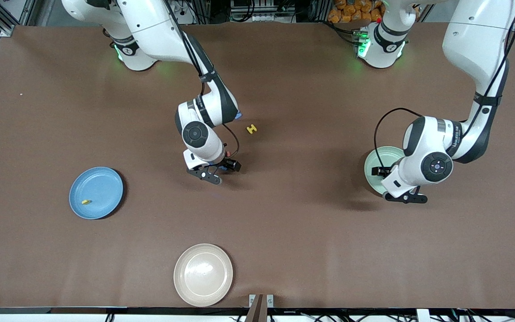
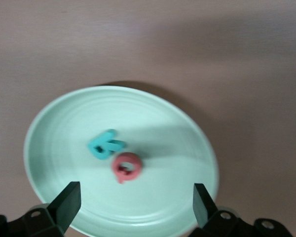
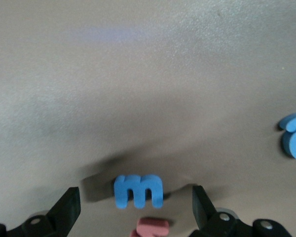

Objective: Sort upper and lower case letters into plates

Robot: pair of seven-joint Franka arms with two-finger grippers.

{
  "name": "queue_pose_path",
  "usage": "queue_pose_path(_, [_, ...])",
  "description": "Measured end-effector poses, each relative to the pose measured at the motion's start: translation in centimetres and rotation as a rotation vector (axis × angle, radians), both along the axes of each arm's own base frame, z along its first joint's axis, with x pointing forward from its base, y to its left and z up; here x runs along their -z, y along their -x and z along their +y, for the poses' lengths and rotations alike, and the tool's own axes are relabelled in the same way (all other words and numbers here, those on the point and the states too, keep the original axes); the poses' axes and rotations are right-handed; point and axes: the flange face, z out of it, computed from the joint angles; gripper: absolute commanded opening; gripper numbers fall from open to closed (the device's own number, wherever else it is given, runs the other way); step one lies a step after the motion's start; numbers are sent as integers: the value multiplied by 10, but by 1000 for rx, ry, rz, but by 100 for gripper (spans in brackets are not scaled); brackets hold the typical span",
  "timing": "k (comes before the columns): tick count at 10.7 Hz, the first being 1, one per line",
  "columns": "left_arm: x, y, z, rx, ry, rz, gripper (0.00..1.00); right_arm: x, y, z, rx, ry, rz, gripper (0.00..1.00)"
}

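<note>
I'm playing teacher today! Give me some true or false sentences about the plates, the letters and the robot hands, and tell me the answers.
1. The mint green plate has a teal letter and a red-pink letter in it. True.
2. The blue plate holds three letters. False: only one small yellow letter shows in it.
3. The left gripper is over the mint green plate with its fingers open and nothing between them. True.
4. The right gripper is squeezing the blue m. False: its fingers are open, with the m lying on the table between them.
5. The beige plate has a letter in it. False: no letter shows in it.
6. A yellow H lies on the table, not in a plate. True.
</note>
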Motion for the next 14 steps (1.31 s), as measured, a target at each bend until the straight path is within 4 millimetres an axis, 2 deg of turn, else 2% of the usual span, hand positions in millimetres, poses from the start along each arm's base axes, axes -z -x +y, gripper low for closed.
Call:
queue_pose_path(1, [-6, 3, -18, -12, 15, 0, 100, 2, 0, 0, 3, 3, -1, 100])
queue_pose_path(3, [-13, 14, -60, -56, 18, -5, 100, 2, 1, 1, 2, 5, -2, 11])
queue_pose_path(4, [-14, 20, -83, -72, 17, -7, 100, -1, 0, 3, 1, 0, -8, 0])
queue_pose_path(7, [-20, 41, -138, -117, 62, 12, 100, -8, -1, 8, -2, -9, -20, 0])
queue_pose_path(12, [-22, 72, -205, -213, 50, 6, 100, -12, -1, 9, -33, 7, -31, 0])
queue_pose_path(14, [-23, 86, -230, -264, 45, 3, 100, -14, -7, -2, -69, 53, -29, 0])
